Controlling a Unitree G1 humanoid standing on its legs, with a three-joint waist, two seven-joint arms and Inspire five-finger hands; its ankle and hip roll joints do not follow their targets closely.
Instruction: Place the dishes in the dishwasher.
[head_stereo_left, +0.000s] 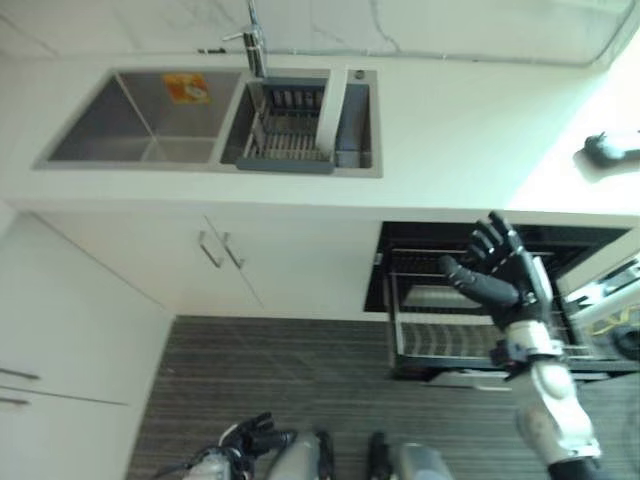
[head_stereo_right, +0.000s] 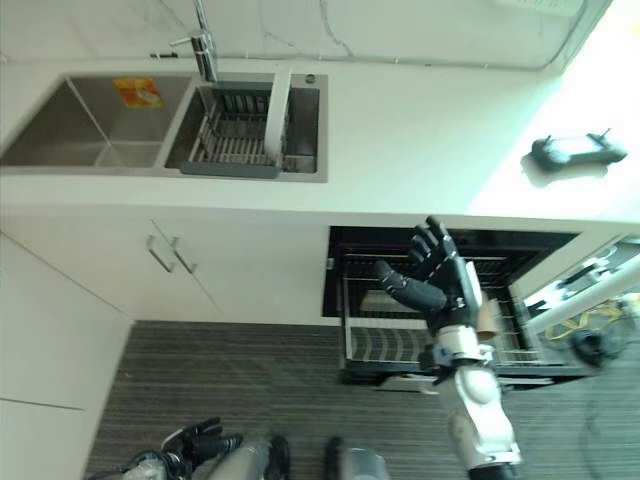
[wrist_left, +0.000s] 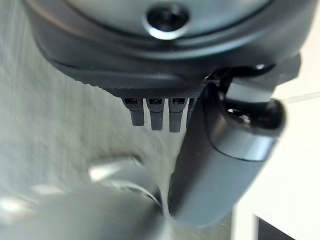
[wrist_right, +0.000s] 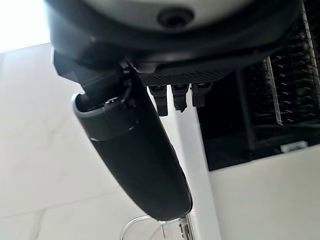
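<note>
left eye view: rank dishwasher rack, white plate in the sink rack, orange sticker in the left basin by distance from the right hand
From the open right hand:
1. Dishwasher rack, directly beneath it, pulled out.
2. White plate, upright in the right basin's rack.
3. Orange sticker, on the left basin's back wall.

Right hand (wrist_right: 135, 165) held out level with fingers (wrist_right: 172, 97) straight, thumb sticking out, holding nothing; dishwasher (wrist_right: 260, 100) rack tines showing past it, white counter (wrist_right: 45, 150) beside.
</note>
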